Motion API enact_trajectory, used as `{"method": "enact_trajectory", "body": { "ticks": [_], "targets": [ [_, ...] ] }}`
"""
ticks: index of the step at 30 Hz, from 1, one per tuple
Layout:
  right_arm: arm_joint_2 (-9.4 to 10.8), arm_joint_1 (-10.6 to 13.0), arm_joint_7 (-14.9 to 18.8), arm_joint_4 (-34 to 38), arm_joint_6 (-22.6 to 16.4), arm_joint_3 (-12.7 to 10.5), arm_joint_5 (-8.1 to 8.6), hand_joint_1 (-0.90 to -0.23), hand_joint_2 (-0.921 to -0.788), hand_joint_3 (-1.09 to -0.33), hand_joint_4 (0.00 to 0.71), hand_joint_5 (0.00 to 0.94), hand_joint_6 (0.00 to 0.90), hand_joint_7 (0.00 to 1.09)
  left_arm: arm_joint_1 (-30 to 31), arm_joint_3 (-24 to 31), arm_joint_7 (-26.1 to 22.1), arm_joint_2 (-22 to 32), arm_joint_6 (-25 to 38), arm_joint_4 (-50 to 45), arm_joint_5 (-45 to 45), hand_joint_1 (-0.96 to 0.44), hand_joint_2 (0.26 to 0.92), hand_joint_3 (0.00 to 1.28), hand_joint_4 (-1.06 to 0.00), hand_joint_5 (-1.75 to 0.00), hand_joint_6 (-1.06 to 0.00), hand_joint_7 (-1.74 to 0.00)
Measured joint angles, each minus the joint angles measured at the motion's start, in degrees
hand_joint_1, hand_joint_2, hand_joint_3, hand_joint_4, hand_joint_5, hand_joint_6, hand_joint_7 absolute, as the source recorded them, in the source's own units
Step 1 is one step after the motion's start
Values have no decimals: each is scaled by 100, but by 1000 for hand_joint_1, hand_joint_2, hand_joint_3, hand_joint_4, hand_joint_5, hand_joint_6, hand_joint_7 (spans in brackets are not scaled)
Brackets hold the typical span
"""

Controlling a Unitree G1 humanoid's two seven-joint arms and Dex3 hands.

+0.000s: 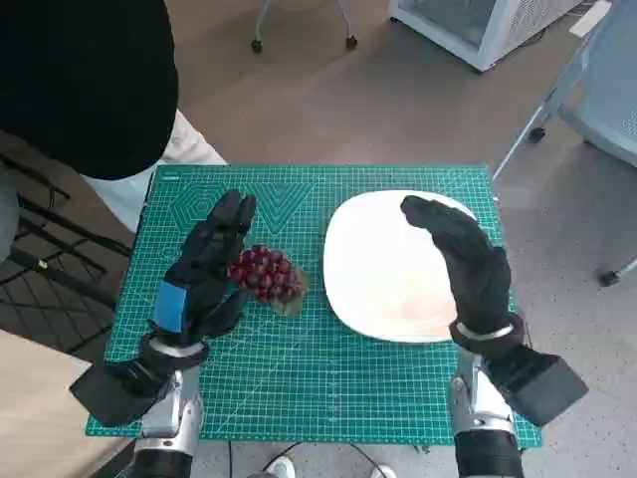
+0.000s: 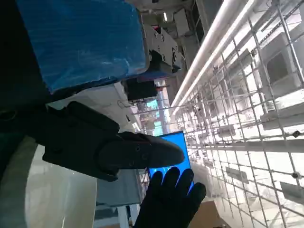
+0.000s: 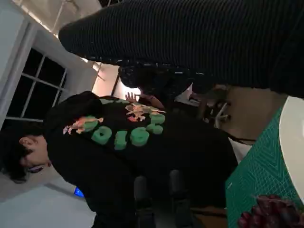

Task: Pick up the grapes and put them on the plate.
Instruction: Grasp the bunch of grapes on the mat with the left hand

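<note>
Green cutting mat [image 1: 328, 378] with a printed grid, covering a small table; grey-brown floor [image 1: 328, 90] all round. Chair wheels [image 1: 348, 42] and a white cabinet [image 1: 478, 25] farther off, a pale chair leg [image 1: 528, 124] off to the right. Person in a black top [image 1: 85, 80] close against the mat's far left corner; in the right wrist view the same black top [image 3: 133, 142] with green lettering, dark windows [image 3: 35, 80] behind.

White plate [image 1: 373, 269] on the mat's right half, lying flat. Grapes [image 1: 267, 275], a dark red bunch, resting on the mat just left of the plate, apart from its rim. In the right wrist view, grapes [image 3: 270, 211] at the edge of the picture beside the plate [image 3: 293, 142].

Left hand [image 1: 204, 274], blue tape on its back, just beside the grapes on their left, fingers stretched forward and slightly apart, holding nothing; whether touching the bunch cannot be told. Right hand [image 1: 463, 259] over the plate's right part, fingers extended and loosely spread, empty. In the left wrist view, gloved right hand [image 2: 168, 202] beyond the left hand's dark fingers [image 2: 118, 149].
</note>
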Motion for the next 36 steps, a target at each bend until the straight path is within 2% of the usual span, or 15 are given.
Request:
{"method": "enact_trajectory", "body": {
  "ticks": [17, 36],
  "targets": [
    [-37, -6, 6, -101, 73, -3, 4, -691, -921, -710, 332, 4, 27, 579, 0, 3, 0, -40, 0, 0, -1, -634, 921, 378, -197, -1, -302, -5],
    [-21, -6, 7, -35, -39, -2, -2, -672, -921, -716, 332, 3, 7, 585, 1, 19, -26, -50, -1, 1, -13, -648, 921, 373, -202, -3, -309, -8]
  ]
}}
